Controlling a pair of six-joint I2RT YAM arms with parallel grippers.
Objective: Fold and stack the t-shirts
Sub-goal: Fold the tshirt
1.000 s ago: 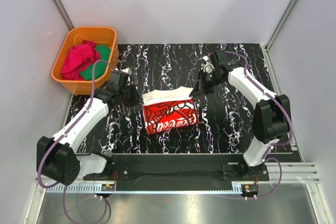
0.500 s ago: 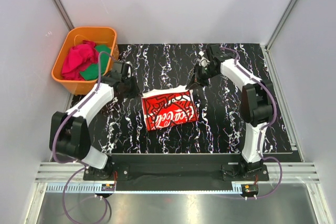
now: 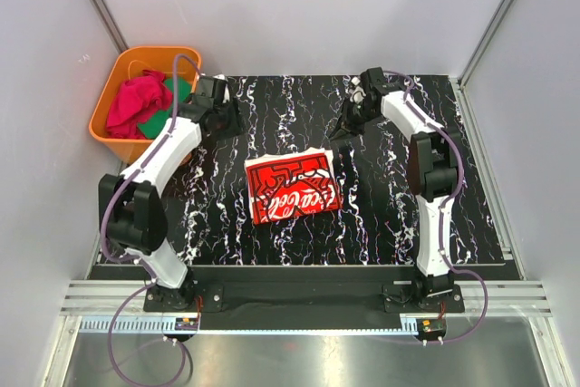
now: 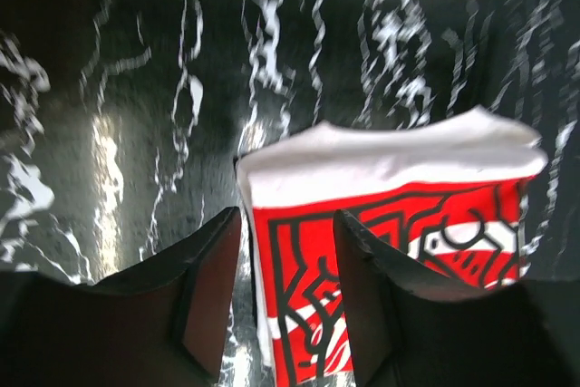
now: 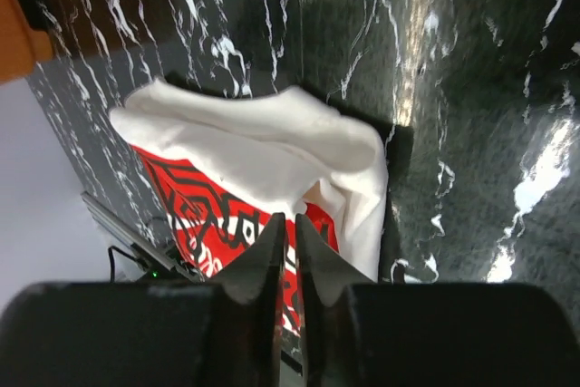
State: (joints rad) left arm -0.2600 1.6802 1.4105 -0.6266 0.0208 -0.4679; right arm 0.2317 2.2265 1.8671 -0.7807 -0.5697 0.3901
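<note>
Over the last second both arms have drawn back from the t-shirt toward the far side of the black white-veined counter (image 3: 399,197), the left one swinging up beside the orange plastic tub (image 3: 127,148) and the right one coming down lower over the counter. The white cotton t-shirt with the red Coca-Cola print (image 3: 292,189) has settled flat where it was bunched at its far edge, so I read this as the release after a placing move. It lies folded into a rough rectangle at the middle of the counter, its cream-white fabric showing as a pale strip along the far edge. The red print covers most of the side facing up, with just that margin left uncovered. My left end effector (image 4: 286,224) has its fingers spread wide with nothing between them, hanging just beyond the far-left corner of the t-shirt and clear of the cloth. My right end effector (image 5: 290,228) has its fingers drawn almost together, only a thin slit between them and no fabric in it. The tub holds crumpled pink and green cloth (image 3: 136,101), so I judge more garments wait there, and the left arm is already close to them.
</note>
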